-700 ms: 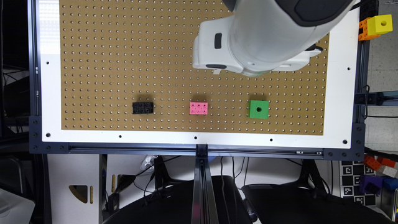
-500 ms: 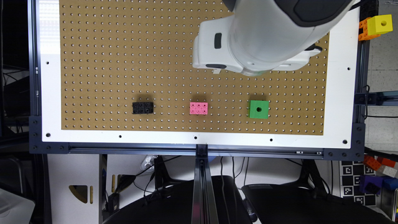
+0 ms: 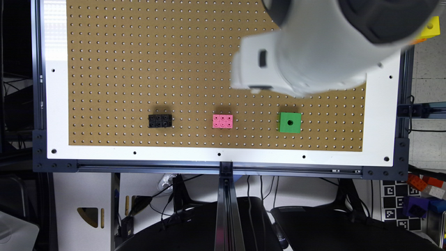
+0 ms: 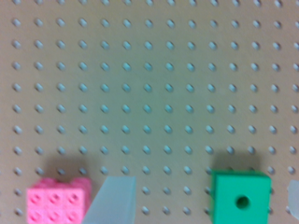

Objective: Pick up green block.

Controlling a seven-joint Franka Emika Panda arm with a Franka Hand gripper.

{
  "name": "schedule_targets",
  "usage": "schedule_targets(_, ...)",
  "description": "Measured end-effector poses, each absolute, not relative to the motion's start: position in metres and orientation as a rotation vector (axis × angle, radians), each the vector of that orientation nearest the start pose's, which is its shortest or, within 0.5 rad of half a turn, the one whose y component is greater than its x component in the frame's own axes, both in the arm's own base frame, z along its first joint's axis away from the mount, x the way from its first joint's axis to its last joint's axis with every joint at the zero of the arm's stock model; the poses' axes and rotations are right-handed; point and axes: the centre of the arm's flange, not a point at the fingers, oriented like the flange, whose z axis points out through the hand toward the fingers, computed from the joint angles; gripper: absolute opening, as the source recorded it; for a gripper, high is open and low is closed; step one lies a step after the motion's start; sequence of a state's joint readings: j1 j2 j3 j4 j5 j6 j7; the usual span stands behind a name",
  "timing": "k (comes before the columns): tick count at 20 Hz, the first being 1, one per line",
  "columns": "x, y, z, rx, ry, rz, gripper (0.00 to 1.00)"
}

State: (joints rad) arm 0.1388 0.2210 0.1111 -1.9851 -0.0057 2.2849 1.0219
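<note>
The green block, a bright green cube with a round dark hole in its top face, sits on the brown pegboard near the board's front edge, toward the exterior view's right. My gripper shows as a blurred white part hanging above the board, just behind and slightly left of the block. In the wrist view the green block lies between my two pale fingertips, closer to the far one at the frame's edge. The gripper is open and holds nothing.
A small pink studded brick lies left of the green block, and a black studded brick further left. A yellow cube sits off the board at the right rear. The white frame borders the pegboard.
The arm has shifted toward the exterior view's right and toward the board's front edge, closer to the green block. The three bricks have not moved.
</note>
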Motion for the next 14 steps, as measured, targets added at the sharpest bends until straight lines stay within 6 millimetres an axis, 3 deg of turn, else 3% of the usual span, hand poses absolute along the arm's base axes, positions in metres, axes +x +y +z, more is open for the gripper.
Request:
schedule_targets(5, 0.630, 0.164, 0.350, -2.840, 1.145, -0.062, 1.00)
schedule_targets(11, 0.632, 0.166, 0.352, -2.844, 1.142, -0.052, 1.00)
schedule_targets(14, 0.633, 0.167, 0.333, -2.852, 1.145, -0.026, 1.00)
